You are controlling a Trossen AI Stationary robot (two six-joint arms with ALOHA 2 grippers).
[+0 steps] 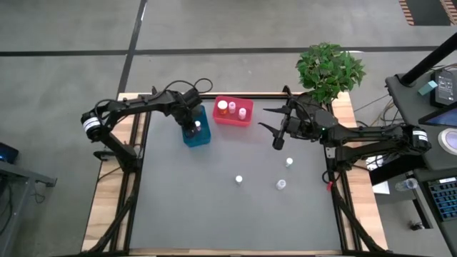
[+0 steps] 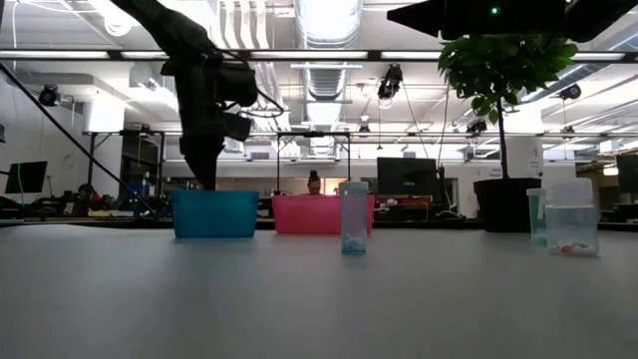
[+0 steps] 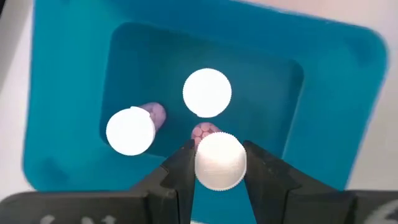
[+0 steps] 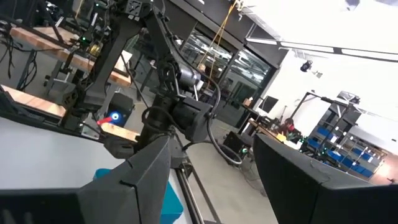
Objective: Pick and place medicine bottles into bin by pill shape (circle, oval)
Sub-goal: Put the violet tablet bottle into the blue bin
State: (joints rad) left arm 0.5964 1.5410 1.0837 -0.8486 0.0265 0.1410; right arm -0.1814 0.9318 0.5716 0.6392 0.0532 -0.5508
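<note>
I see my left gripper (image 3: 219,163) pinching a white-capped bottle (image 3: 219,160) inside the blue bin (image 1: 197,133), upper centre, beside two bottles (image 3: 207,92). The pink bin (image 1: 233,112) holds three. My right gripper (image 1: 275,127) is spread.

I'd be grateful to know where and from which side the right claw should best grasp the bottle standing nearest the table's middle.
Probably from straight above, pinching the white cap or the body just under it. The bottle stands upright and alone on the table, its sides free all round, so any finger line would fit. The right claw hangs open above the table, beside the red bin.
</note>
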